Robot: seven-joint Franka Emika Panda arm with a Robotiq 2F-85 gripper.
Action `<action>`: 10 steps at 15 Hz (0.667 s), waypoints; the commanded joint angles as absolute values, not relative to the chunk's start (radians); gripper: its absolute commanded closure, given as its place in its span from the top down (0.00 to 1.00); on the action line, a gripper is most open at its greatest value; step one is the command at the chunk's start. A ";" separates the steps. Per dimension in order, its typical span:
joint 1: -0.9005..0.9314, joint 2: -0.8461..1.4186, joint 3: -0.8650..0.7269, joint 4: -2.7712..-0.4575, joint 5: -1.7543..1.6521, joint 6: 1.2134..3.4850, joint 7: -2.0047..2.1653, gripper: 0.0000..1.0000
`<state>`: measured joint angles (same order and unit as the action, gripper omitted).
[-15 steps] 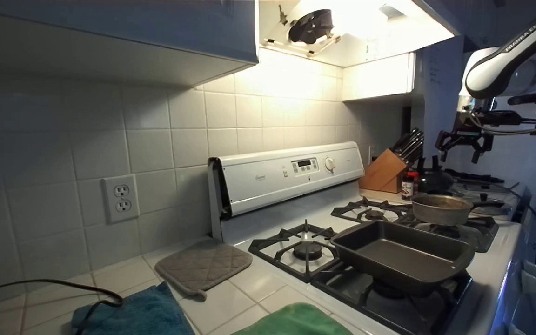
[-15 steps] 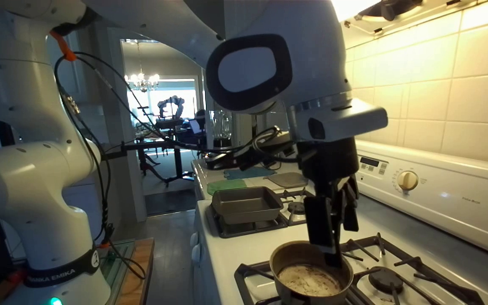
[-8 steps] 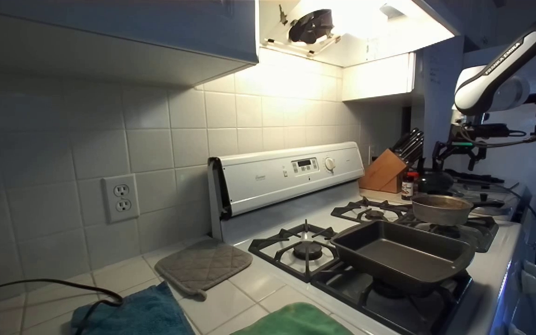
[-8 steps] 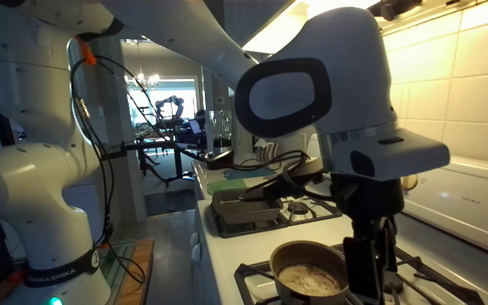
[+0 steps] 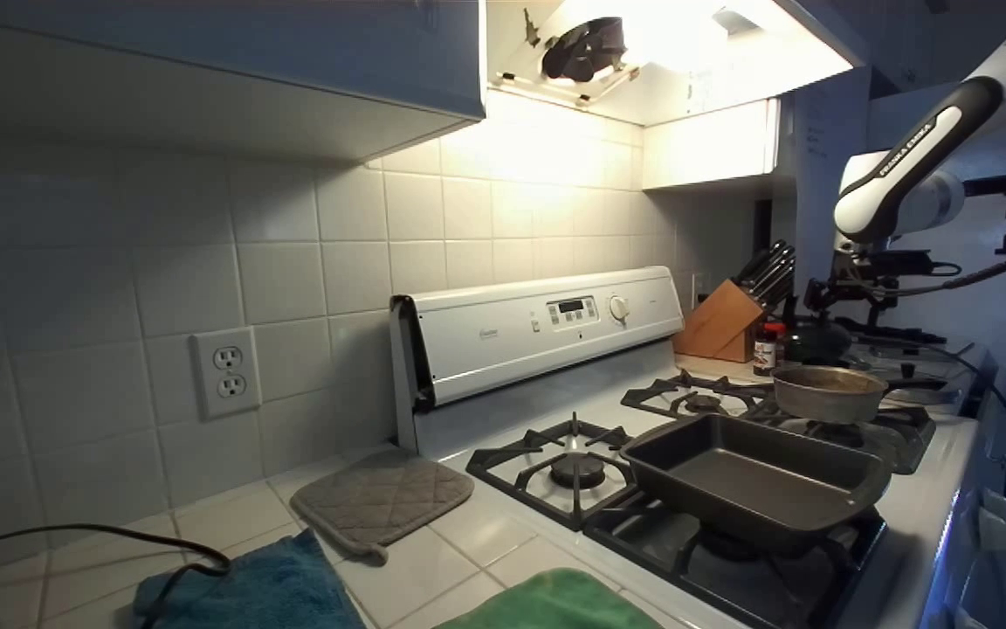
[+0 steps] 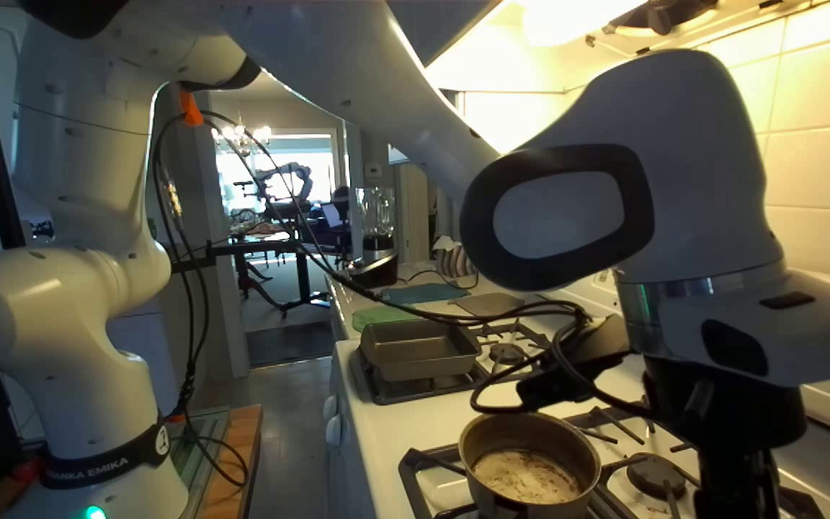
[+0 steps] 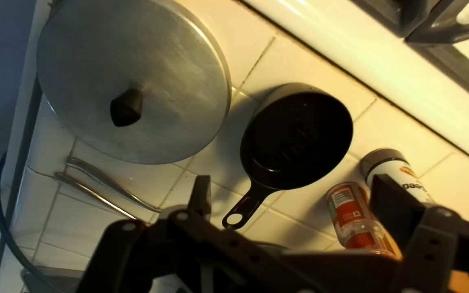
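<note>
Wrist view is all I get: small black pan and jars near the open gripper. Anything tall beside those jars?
Observer: Yes, in an exterior view: dark knife handles jut from a wooden block by the jars.
Operator: Any pot on the burners?
Observer: A saucepan sits on a front burner, in both exterior views.
Operator: Clean inside?
Observer: Doesn't look it; whitish and brown marks cover its bottom.

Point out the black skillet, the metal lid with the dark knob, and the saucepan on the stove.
Black skillet [image 7: 296, 138]: wrist view, dark inner base.
Metal lid [image 7: 145, 72]: wrist view, top surface.
Saucepan [image 5: 826, 404]: in an exterior view, outer wall.
</note>
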<state>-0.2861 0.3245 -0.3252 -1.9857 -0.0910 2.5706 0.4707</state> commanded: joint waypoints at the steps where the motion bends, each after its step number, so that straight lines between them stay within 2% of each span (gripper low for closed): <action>1: -0.275 0.430 -0.358 -1.895 -0.083 2.597 0.470 1.00; 10: -0.304 0.580 -0.367 -1.748 0.005 2.604 0.477 1.00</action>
